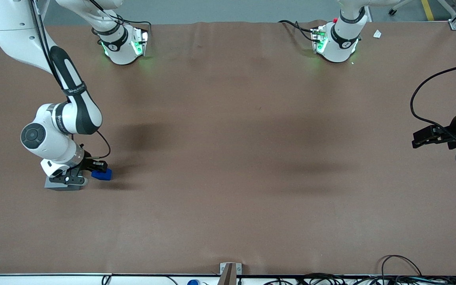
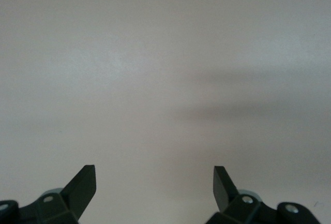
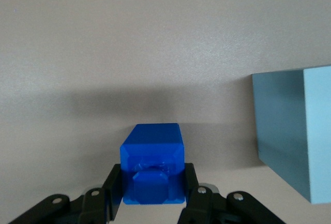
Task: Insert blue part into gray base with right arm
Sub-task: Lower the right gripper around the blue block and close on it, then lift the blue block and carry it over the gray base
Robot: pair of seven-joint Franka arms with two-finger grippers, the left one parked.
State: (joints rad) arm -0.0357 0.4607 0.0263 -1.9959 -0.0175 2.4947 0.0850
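Note:
The blue part [image 3: 152,164] sits between my right gripper's [image 3: 152,185] two black fingers, which press against its sides; its raised stub faces the wrist camera. In the front view the blue part [image 1: 102,174] is low over the brown table, at the working arm's end, with the gripper [image 1: 95,169] around it. The gray base [image 1: 62,184] stands on the table just beside it, partly covered by the gripper's body. In the right wrist view the gray base [image 3: 295,131] shows as a pale block apart from the blue part; its socket is hidden.
The brown table [image 1: 232,158] stretches wide toward the parked arm's end. Two arm bases [image 1: 123,43] stand farthest from the front camera. Cables [image 1: 402,273] and a small bracket [image 1: 230,271] lie at the edge nearest the front camera.

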